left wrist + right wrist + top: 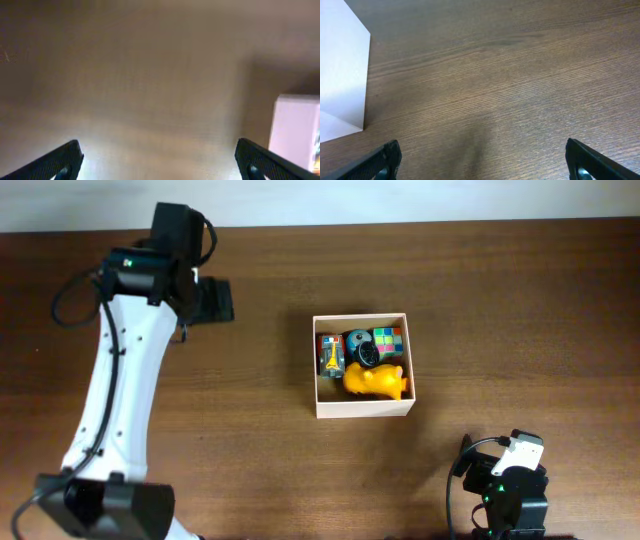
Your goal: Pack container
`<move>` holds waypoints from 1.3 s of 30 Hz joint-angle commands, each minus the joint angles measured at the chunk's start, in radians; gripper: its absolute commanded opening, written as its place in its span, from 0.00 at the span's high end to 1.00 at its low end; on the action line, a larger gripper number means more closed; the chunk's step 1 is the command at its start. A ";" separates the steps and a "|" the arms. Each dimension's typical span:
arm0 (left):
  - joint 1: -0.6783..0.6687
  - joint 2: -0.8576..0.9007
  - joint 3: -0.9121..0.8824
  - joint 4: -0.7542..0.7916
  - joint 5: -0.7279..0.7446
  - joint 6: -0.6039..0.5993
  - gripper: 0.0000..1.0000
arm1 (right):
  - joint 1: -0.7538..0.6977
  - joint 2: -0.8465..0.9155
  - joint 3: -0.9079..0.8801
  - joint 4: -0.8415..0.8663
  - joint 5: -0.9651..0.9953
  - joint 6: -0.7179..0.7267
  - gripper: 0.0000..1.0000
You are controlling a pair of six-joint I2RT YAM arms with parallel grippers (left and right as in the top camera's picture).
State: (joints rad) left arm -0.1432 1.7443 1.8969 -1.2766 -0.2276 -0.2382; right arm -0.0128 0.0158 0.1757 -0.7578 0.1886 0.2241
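Observation:
The container (pixel 363 409) is a square white-walled cardboard box in the middle of the wooden table. Inside it lie a yellow toy (pixel 376 381), a colour cube (pixel 388 341), a dark round toy (pixel 361 348) and a small multicoloured toy (pixel 330 355). My left gripper (pixel 216 300) is far left of the box, over bare table, open and empty; its wrist view (pixel 159 165) shows a white box wall (pixel 295 127) at the right edge. My right gripper (pixel 482 162) is open and empty; the arm (pixel 512 480) sits at the front right, and a box wall (pixel 342 75) shows at the left.
The table's far edge (pixel 400 222) meets a pale wall. A black cable (pixel 70 295) loops beside the left arm. Brown wood surrounds the box on all sides.

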 commanded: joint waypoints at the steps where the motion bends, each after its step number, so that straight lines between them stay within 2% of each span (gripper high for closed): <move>1: 0.002 -0.172 -0.064 0.115 -0.025 0.075 0.01 | -0.009 -0.011 -0.009 0.001 -0.006 -0.007 0.01; 12: 0.005 -0.629 -0.528 0.499 -0.023 0.260 0.01 | -0.009 -0.011 -0.009 0.001 -0.006 -0.007 0.01; 15: 0.037 -0.751 -0.669 0.567 -0.019 0.277 0.01 | -0.009 -0.011 -0.009 0.001 -0.006 -0.007 0.01; 20: 0.110 -0.930 -0.858 0.582 -0.005 0.277 0.01 | -0.009 -0.011 -0.009 0.001 -0.006 -0.007 0.01; 29: 0.156 -1.176 -1.085 0.582 -0.005 0.277 0.01 | -0.009 -0.011 -0.009 0.001 -0.006 -0.007 0.01; 39: 0.196 -1.279 -1.253 0.584 0.021 0.277 0.01 | -0.009 -0.011 -0.009 0.001 -0.006 -0.007 0.01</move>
State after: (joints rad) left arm 0.0460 0.4931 0.6716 -0.6956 -0.2340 0.0196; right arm -0.0128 0.0158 0.1757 -0.7570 0.1844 0.2241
